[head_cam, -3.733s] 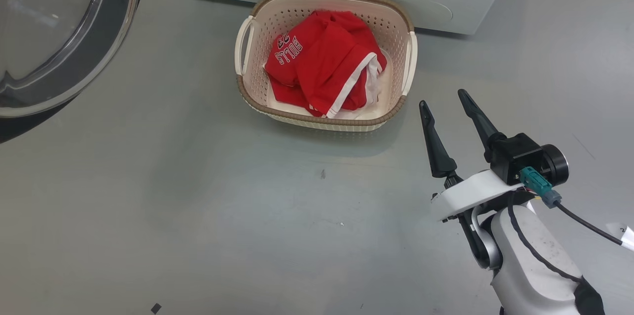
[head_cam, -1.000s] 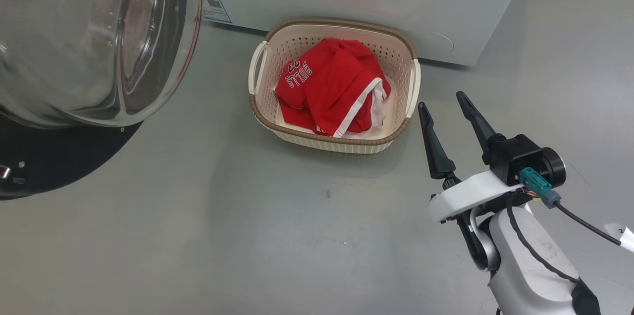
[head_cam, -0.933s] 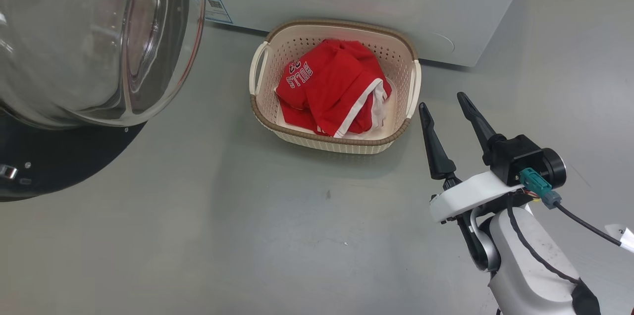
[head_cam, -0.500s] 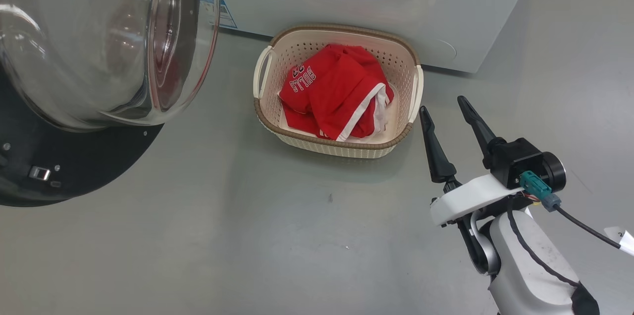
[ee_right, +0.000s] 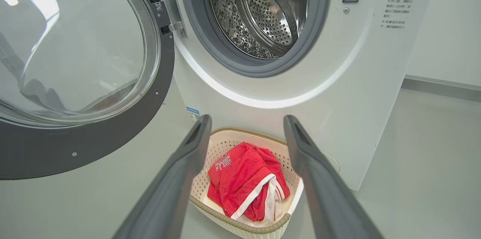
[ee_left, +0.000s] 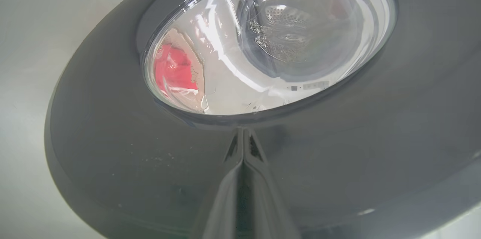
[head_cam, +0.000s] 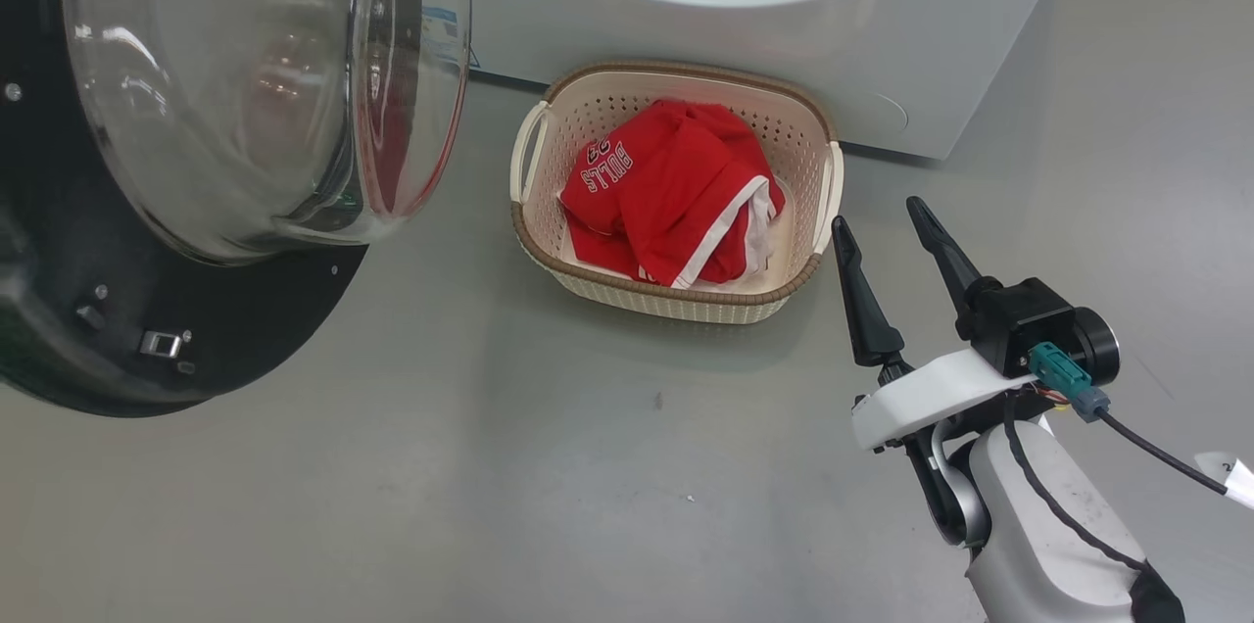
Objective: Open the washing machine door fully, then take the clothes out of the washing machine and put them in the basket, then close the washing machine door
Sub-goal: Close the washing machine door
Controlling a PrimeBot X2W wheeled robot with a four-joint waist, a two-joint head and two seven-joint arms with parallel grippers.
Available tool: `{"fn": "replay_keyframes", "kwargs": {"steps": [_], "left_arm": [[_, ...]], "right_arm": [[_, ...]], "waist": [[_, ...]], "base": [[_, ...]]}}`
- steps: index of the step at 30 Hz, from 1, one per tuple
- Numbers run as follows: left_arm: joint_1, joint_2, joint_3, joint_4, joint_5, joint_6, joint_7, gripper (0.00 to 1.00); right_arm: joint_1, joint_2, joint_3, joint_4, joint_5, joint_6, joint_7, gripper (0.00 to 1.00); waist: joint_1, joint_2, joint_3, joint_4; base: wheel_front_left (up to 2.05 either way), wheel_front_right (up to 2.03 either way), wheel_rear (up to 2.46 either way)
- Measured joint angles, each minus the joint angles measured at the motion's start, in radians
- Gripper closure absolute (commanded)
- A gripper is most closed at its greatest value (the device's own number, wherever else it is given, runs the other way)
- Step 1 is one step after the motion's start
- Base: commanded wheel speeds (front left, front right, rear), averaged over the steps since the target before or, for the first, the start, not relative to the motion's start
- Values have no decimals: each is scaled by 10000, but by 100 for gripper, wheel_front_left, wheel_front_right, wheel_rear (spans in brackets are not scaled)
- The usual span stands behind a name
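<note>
Nearest, at the lower right of the head view, the right gripper hangs above the grey floor with its two dark fingers spread wide and nothing between them, their tips just beside the right handle of the basket without touching it. In the left wrist view the left gripper rises from the bottom centre, clenched with its fingers pressed together and holding nothing; its tips meet their own reflection on the glossy black frame of the washing machine door, just below the clear glass bowl. That door stands open, swung out on its hinge and taking up the left of the head view. Past the right gripper, the basket sits on the floor at the centre of the head view, its far rim close against the front of the washing machine. The clothes lie heaped inside the basket, red with white trim and the "BULLS" lettering turned upward. Farthest, at the top of the right wrist view, the grey-rimmed opening shows the perforated steel drum.
</note>
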Motion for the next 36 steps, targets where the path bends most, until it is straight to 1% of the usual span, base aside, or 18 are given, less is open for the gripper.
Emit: {"fn": "replay_keyframes", "kwargs": {"steps": [8,12,13,15,21,23,25,28,32,36], "left_arm": [[475,-523,-316,-1198,-2,-2,364,100],[701,-748,-407,-1795,-4,-2,416,100],[802,-798,-360,-2188,-4,-2,290,100],[834,-802,-171,-2545,31,-2,-153,100],[1188,-685,144,-3975,848,-4,-1639,100],[1306,-704,153,-4362,970,-4,-2071,100],[1450,-704,228,-4759,1406,-4,-2688,100],[1757,-617,130,-5730,2113,-4,-3570,100],[2351,-349,-96,-6769,3233,-4,-5033,100],[3291,-102,-809,-7647,4596,-4,-6587,100]], "right_arm": [[36,19,-48,44,10,0,0,0],[37,23,-52,54,12,0,0,0],[38,23,-58,61,12,0,0,0],[40,25,-63,65,12,0,0,0],[44,29,-96,79,12,0,0,0],[71,31,-125,92,12,0,0,0],[147,31,-157,109,13,2,0,0],[208,35,-190,142,13,2,0,0],[216,36,-238,146,13,2,0,0],[264,46,-303,165,21,6,0,0]], "waist": [[0,0,-96,62],[0,0,-130,101],[0,0,-142,120],[0,0,-153,137],[0,0,-194,171],[0,0,-238,193],[0,0,-286,219],[0,0,-370,257],[0,0,-484,313],[0,0,-627,354]], "base": [[0,0,0],[0,0,0],[0,0,0],[0,0,0],[0,0,0],[0,0,0],[0,0,0],[0,0,0],[0,0,0],[0,0,0]]}}
